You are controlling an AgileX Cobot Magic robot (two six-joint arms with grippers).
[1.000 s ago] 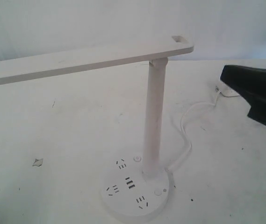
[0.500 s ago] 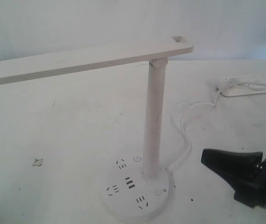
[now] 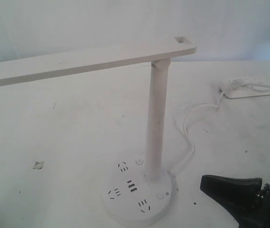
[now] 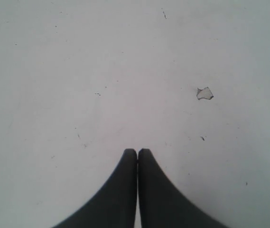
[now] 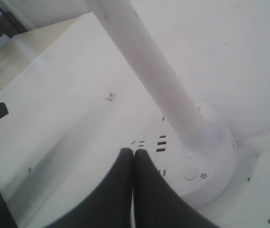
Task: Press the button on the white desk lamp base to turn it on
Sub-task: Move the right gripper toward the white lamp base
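Observation:
The white desk lamp stands at the front middle of the table, with a slim pole (image 3: 154, 118) and a long bar head (image 3: 87, 61). Its round base (image 3: 125, 206) shows dark slots and two small buttons. The button with the sun-like mark (image 3: 160, 195) sits on the base's right side; the plain one (image 3: 139, 161) is further back. My right gripper (image 3: 203, 182) is shut, low, just right of the base, tip pointing at it. The right wrist view has the button (image 5: 190, 175) beside my shut gripper (image 5: 134, 151), apart from it. My left gripper (image 4: 137, 151) is shut over bare table.
A white power strip (image 3: 256, 88) lies at the back right, and the lamp's cord (image 3: 188, 137) curls from it to the base. A small chip (image 3: 38, 165) marks the tabletop to the left. The bar head overhangs the left half of the table.
My right gripper dropped from the upper right, near the power strip, to some way above the table beside the base, then edged a little closer to it. The lamp has not moved.

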